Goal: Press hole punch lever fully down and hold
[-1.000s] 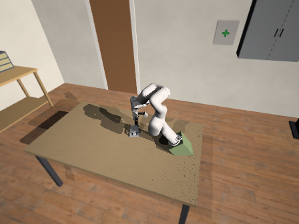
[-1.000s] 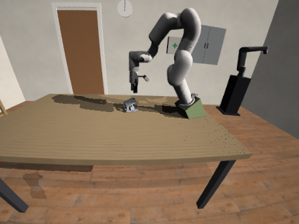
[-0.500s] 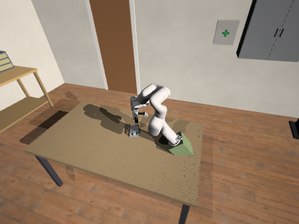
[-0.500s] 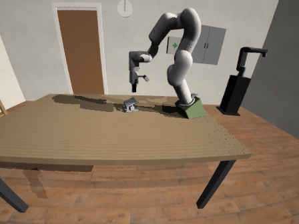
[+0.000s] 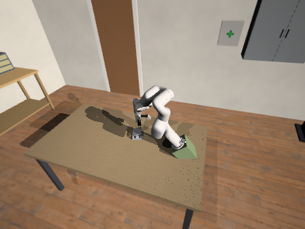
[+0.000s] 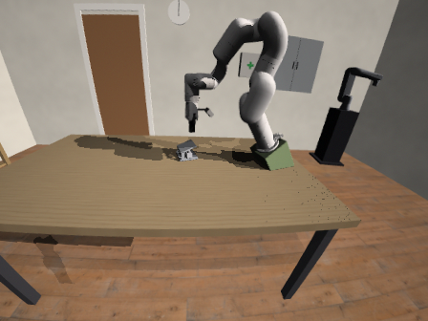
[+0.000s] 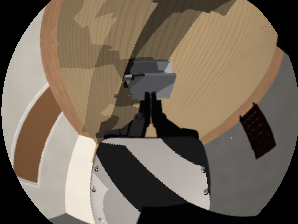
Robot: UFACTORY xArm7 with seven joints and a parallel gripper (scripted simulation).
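Note:
A small grey hole punch (image 5: pixel 137 137) stands upright on the wooden table, near its far middle; it also shows in the exterior view (image 6: pixel 186 151) and the wrist view (image 7: pixel 152 80). Its lever is raised at a slant. My gripper (image 6: pixel 192 128) points straight down and hangs in the air a short way above the punch, touching nothing. Its fingers are shut together on nothing, as the wrist view (image 7: pixel 150 108) shows, with the tips over the punch's near edge. It also shows in the top view (image 5: pixel 138 123).
My arm's green base block (image 5: pixel 184 152) stands on the table to the right of the punch. A black stand (image 6: pixel 341 129) is on the floor beyond the table's right side. A wooden shelf (image 5: pixel 15 92) stands at the far left.

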